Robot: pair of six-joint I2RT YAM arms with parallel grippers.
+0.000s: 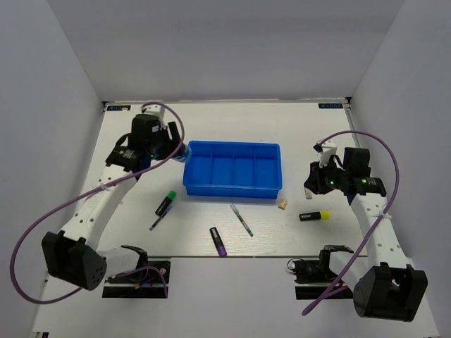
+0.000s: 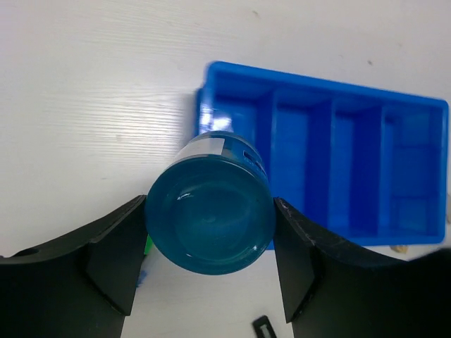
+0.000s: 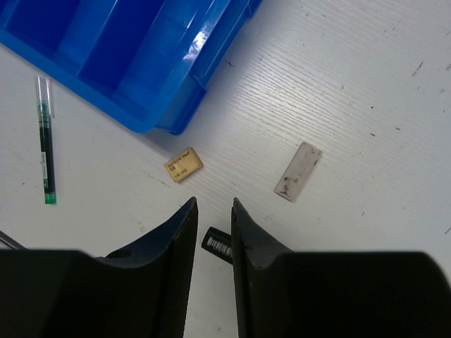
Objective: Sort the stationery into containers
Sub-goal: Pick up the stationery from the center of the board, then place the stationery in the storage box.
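We have the bluish round piece [image 2: 210,211] pinched in the left gripper [image 2: 209,239], one finger pressed on each side of it. It hangs at the left end of the blue tray [image 2: 416,176], about over the end wall and not clearly over a compartment. All four compartments that we can see look bare.

We judge the step in hand to be carrying this piece to the tray, with the sorting barely begun. The next move calls for a short shift to the right until the piece is over the leftmost compartment. It should then be lowered before the fingers part, since a round thing may roll or bounce.

The right gripper [image 3: 213,211] hovers above the desk [image 3: 366,84] with its fingers barely parted and nothing between them. Beneath it lie the beige eraser [image 3: 184,164] and the white eraser [image 3: 298,171], a little apart from each other and both just outside the tray.

The yellow-black highlighter [image 1: 315,215], thin green pen [image 1: 241,219], purple-black marker [image 1: 218,241], dark blue pen [image 1: 156,222] and a green-capped marker [image 1: 166,203] lie on the desk in front of the tray.
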